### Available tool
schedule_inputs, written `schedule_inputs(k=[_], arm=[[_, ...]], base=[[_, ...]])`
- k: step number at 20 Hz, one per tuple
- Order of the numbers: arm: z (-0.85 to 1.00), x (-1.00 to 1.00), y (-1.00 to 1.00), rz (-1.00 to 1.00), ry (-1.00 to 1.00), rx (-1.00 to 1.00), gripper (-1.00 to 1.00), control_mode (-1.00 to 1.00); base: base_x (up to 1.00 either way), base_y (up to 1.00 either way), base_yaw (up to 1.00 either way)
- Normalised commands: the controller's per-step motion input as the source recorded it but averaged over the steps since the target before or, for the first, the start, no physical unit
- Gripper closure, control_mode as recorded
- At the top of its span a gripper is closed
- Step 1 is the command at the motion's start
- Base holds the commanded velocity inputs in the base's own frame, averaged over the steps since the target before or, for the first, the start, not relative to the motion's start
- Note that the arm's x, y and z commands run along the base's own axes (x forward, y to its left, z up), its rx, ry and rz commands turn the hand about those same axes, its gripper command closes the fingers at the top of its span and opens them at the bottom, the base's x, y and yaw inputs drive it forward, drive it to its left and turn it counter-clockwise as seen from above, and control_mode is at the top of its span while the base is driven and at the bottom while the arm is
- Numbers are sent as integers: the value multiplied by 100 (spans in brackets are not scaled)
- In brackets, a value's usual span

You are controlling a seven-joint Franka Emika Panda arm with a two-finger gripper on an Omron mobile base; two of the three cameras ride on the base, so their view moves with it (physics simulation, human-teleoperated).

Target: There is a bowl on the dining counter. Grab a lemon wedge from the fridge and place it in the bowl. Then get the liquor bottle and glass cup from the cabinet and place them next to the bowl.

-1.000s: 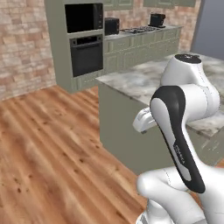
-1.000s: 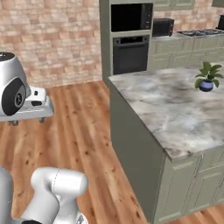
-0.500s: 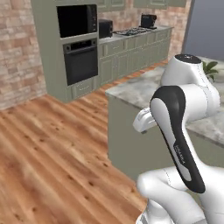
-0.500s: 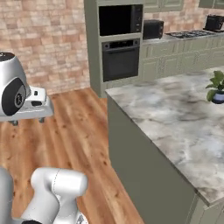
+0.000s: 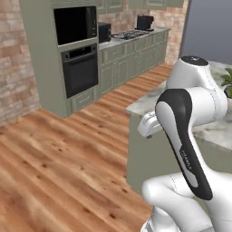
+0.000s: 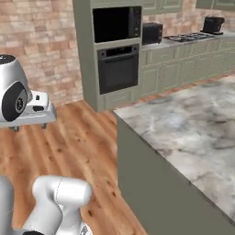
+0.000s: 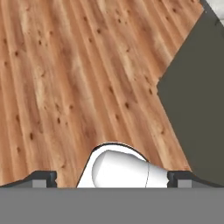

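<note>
Two dark fingertips (image 7: 43, 178) of my claw (image 7: 111, 179) sit at the bottom corners of the hand view, spread fully apart and holding nothing, with plank floor (image 7: 78, 78) between and above them. My marble-topped table (image 6: 193, 133), the dining counter, occupies the right half of the right base view, its sage-green side dropping to the floor at centre; in the left base view its corner (image 5: 145, 102) shows at centre right behind my arm, and in the hand view its dark side panel (image 7: 197, 100) fills the right edge. A potted plant (image 5: 228, 81) stands on the table at the right edge of the left base view. A built-in oven (image 6: 117, 69) with a microwave (image 6: 117, 24) above it stands at upper centre of the right base view, against a brick wall (image 6: 41, 46). A stovetop (image 6: 188, 37) lies on the back counter at upper right.
</note>
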Motion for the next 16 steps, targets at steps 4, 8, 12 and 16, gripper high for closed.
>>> schedule_inputs(k=[4,8,12,16], arm=[[0,0,0,0,0,0,-100,100],[0,0,0,0,0,0,-100,100],[0,0,0,0,0,0,-100,100],[0,0,0,0,0,0,-100,100]], base=[[65,73,-29],[59,74,-33],[56,67,-39],[59,64,-43]])
